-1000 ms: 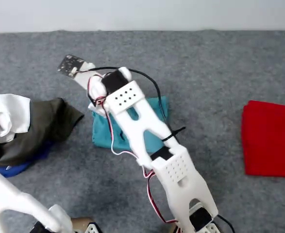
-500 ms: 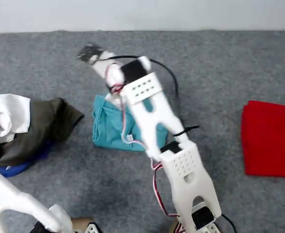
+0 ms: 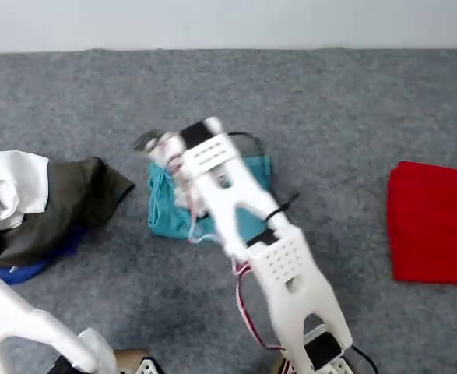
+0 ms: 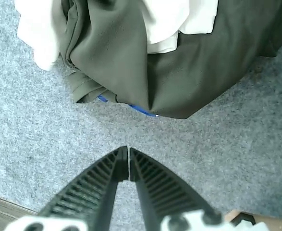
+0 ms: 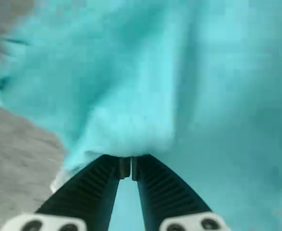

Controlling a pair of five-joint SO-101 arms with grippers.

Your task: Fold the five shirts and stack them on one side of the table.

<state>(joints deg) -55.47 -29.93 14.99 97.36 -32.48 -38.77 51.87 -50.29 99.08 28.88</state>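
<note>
Lab bench, grey felt table [image 3: 353, 101], white wall [image 3: 228, 23]

White plastic arm links [image 3: 290, 276] with dotted vent holes, black servos [image 3: 199, 132], red-white cables [image 3: 241, 304], black ribbed tool [image 4: 128, 154]

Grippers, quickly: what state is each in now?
Left gripper: closed, holding nothing.
Right gripper: closed on the teal shirt.

R arm | hand [image 3: 148, 143] swung back + came down | now at teal shirt [image 3: 164, 209] front middle
</note>
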